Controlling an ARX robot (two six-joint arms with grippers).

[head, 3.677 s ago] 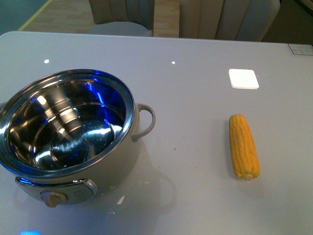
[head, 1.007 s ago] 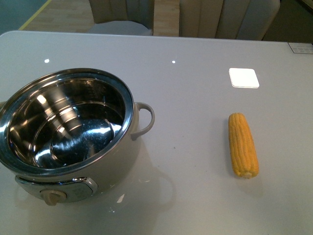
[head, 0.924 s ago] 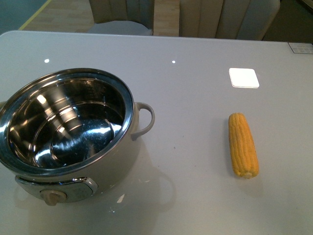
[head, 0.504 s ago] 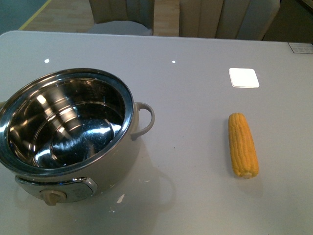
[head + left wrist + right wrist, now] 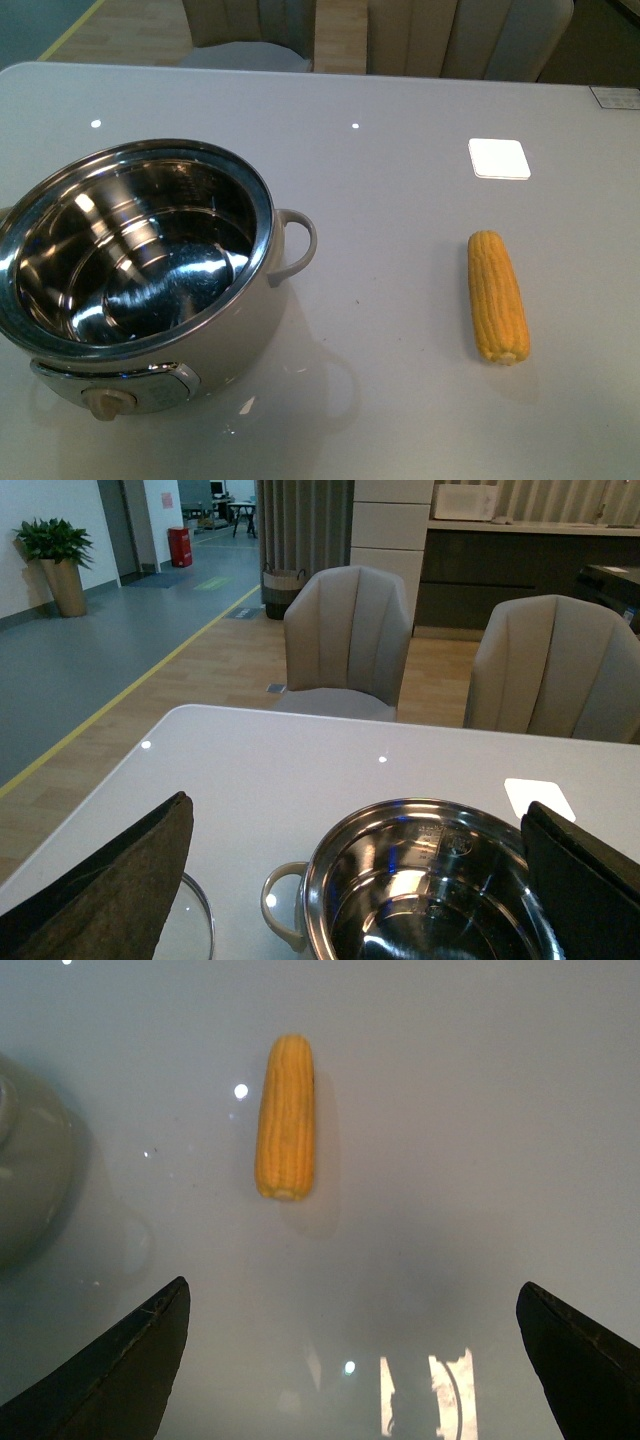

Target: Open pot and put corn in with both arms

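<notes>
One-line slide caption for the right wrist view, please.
Open right gripper above the grey table, corn cob lying ahead of it, pot partly in view.

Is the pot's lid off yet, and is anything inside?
Open and empty: the pot shows its bare steel bowl, what looks like its lid lies beside it, and the corn lies on the table.

Front view's left edge crops the pot [image 5: 252,330]; left wrist view crops the lid [image 5: 192,927].

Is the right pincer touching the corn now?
Apart. The right wrist view shows a stretch of table between the corn and the open right pincer.
</notes>
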